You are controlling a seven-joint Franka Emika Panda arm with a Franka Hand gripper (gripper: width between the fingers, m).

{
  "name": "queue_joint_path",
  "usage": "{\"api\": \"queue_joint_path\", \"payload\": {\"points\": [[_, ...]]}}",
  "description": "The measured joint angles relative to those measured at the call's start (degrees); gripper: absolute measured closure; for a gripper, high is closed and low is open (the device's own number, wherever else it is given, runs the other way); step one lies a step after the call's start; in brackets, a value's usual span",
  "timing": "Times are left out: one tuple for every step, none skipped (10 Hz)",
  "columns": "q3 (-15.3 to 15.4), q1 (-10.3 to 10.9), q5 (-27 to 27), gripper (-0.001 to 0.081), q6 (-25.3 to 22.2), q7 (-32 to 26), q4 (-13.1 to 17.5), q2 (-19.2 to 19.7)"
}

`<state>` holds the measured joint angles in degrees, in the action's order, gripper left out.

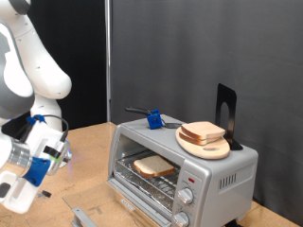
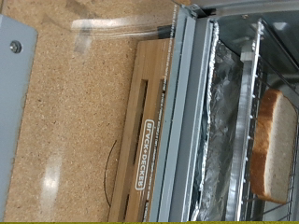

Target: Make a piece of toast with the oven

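The silver-grey oven (image 1: 222, 175) stands at the exterior view's right with its glass door (image 1: 95, 213) folded down open. The piece of toast (image 1: 153, 167), pale with a tan crust, lies flat on the wire rack inside. My gripper (image 1: 47, 161) hangs in the air at the exterior view's left, apart from the oven and level with its opening; nothing shows between its fingers. In the wrist view the open door's handle (image 2: 145, 154), the oven's front frame (image 2: 187, 112) and the toast (image 2: 273, 145) show; the fingertips do not.
On the oven's top sit a round light-wood board (image 1: 210, 148) with two more stacked bread slices (image 1: 202, 130) on it, a blue piece (image 1: 152, 119) on a dark handle, and a black upright stand (image 1: 225, 113). Knobs (image 1: 187, 197) run down the oven's front right. A wooden tabletop (image 2: 75, 131) lies below.
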<state>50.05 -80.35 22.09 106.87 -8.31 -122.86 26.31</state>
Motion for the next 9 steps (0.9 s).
{"api": "queue_joint_path", "payload": {"points": [[-0.10,-0.09,0.00,0.0124,1.44,-1.73,-0.85,0.56],[-0.26,-0.17,0.00,0.0124,3.17,-3.04,-1.88,0.94],[-0.42,-0.18,0.02,0.0124,5.02,-4.12,-3.01,1.08],[-0.52,-0.18,0.03,0.0124,6.74,-4.69,-4.08,1.14],[-0.59,-0.18,0.03,0.0124,8.40,-5.17,-5.17,1.16],[-0.62,-0.17,0.03,0.0124,10.22,-5.75,-6.53,1.20],[-0.63,-0.16,0.03,0.0124,11.95,-6.26,-8.04,1.24],[-0.62,-0.14,0.03,0.0124,13.68,-6.58,-9.56,1.30],[-0.60,-0.12,0.08,0.0124,15.27,-6.90,-11.01,1.39]]}}
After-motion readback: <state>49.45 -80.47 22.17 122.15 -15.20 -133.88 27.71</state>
